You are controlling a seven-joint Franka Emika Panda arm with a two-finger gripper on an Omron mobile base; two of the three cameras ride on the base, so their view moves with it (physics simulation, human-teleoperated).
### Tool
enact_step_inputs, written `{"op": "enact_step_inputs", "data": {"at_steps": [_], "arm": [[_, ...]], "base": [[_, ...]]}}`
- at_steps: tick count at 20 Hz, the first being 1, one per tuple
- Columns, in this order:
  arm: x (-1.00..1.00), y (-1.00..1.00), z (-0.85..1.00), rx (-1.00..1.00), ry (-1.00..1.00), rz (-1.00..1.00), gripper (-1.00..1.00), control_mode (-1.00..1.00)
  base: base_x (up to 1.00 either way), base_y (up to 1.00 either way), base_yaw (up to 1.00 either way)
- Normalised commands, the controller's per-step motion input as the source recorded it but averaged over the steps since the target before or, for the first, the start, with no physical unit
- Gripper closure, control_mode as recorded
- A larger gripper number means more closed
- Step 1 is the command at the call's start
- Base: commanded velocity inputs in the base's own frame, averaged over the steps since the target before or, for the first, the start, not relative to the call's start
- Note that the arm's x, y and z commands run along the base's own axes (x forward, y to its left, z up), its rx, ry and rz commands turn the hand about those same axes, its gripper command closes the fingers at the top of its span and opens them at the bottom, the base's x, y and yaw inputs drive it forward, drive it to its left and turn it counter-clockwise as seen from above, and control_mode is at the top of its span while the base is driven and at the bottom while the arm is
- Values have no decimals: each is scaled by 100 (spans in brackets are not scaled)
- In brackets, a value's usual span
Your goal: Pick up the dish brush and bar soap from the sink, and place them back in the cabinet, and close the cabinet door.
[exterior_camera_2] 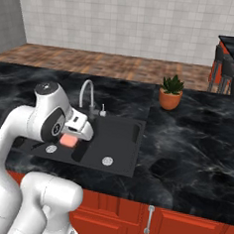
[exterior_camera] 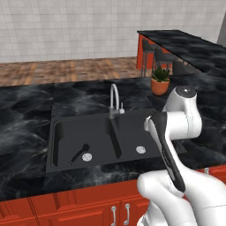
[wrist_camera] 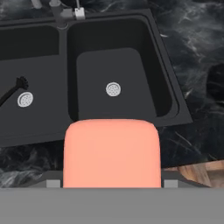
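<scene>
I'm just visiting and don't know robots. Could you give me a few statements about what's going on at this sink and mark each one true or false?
1. The gripper is holding the bar soap. True: the pink bar sits between its fingers, lifted above the sink.
2. The dish brush is lying in the left basin, next to a drain. True.
3. The bar soap is resting on the bottom of the right basin. False: that basin holds nothing but its drain; the soap is up in the gripper.
4. The potted plant stands inside the sink. False: it stands on the black counter behind and to the right of the sink.
5. The faucet rises at the back of the sink, between the basins. True.
</scene>
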Motion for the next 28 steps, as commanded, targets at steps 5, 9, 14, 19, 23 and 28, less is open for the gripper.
{"op": "enact_step_inputs", "data": {"at_steps": [5, 9, 14, 19, 23, 28], "arm": [[-24, 0, 61, 0, 0, 1, 100, -100], [-10, 0, 57, 0, 0, 1, 100, -100], [-9, 0, 49, 0, 0, 2, 100, -100], [-17, 0, 37, -1, 0, 5, 100, -100], [-16, 0, 47, 0, 0, 5, 100, -100], [-29, -3, 16, 0, 0, 2, 100, -100]], "base": [[0, 0, 0], [0, 0, 0], [0, 0, 0], [0, 0, 0], [0, 0, 0], [0, 0, 0]]}}
